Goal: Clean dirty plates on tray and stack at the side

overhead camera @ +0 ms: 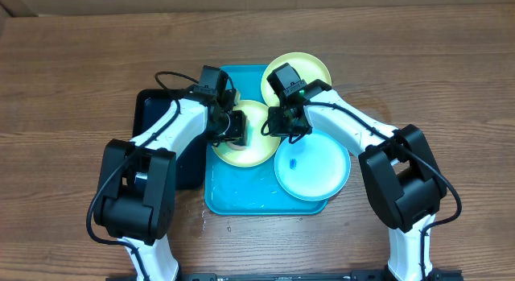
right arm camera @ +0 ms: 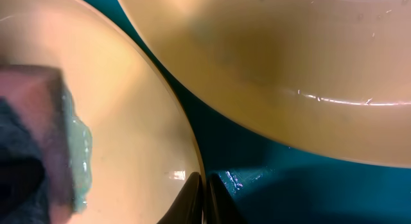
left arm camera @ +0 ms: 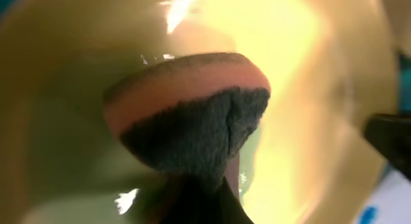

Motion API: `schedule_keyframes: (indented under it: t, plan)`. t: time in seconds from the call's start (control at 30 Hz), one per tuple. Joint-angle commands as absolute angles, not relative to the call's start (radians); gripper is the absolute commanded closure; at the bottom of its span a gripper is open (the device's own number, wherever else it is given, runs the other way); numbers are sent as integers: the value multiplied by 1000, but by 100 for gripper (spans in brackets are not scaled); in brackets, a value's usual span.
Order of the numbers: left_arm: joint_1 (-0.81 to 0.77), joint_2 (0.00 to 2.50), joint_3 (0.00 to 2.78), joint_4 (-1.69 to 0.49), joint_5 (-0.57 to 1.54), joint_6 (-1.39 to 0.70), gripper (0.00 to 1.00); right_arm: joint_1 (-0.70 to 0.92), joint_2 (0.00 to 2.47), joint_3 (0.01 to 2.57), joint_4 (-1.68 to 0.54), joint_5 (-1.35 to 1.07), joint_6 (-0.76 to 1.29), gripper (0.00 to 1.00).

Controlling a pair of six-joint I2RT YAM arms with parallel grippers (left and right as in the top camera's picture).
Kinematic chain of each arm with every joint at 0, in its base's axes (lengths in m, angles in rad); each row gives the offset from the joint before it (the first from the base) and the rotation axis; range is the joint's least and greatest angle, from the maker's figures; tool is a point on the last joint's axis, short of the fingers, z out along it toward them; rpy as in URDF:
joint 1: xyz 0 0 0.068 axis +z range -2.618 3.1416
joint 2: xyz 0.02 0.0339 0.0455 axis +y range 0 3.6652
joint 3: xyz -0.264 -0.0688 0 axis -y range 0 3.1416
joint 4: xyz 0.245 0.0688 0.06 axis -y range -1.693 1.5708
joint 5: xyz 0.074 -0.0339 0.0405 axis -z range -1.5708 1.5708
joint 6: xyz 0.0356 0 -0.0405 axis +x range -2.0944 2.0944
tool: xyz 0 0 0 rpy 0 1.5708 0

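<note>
While the middle plate (overhead camera: 257, 150) lies on the tray (overhead camera: 241, 192) at the centre of the overhead frame, a sponge (left arm camera: 186, 115) is held against its pale yellow-green surface by the left arm (overhead camera: 181, 124). The jaws of that arm are closed on the sponge, which is gripped from the bottom edge of the left wrist frame. The sponge is seen as a pink body with a dark grey scouring face, and wet glints are shown around it.

The right rim of the same plate is pinched by the jaws of the right arm (overhead camera: 338, 124), drawn narrow onto it at the bottom centre of the right wrist frame.

A second yellow-green plate (overhead camera: 314, 68) is placed at the upper right of the tray and overhangs onto the tabletop (overhead camera: 80, 72). A strip of tray is left showing between it and the middle plate.

A light cyan plate (overhead camera: 322, 172) is set at the lower right, on the tray with its rim over the right side, and a small blue smear (overhead camera: 295, 162) is seen on it.

A black tray (overhead camera: 153, 112) is set against the left side of the blue one.
</note>
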State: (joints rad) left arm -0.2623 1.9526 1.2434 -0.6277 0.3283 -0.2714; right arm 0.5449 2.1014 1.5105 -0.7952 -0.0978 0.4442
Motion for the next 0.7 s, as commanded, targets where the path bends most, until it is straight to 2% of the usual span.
schedule_keyframes:
  t: [0.0, 0.23, 0.33, 0.43, 0.67]
  plan:
    - [-277, 1975, 1237, -616, 469, -285, 96, 551, 2104, 1493, -790, -98, 446, 95]
    - [-238, 1974, 1584, -919, 447, -213, 96, 551, 2104, 1493, -790, -98, 446, 95]
    - [-244, 1974, 1696, -1024, 263, -213, 96, 551, 2104, 1493, -790, -98, 446, 95]
    - [-249, 1975, 1690, -1048, 160, -213, 96, 551, 2104, 1493, -789, -98, 446, 94]
    - [-270, 1975, 1482, -936, 154, -216, 96, 551, 2104, 1493, -786, -98, 446, 94]
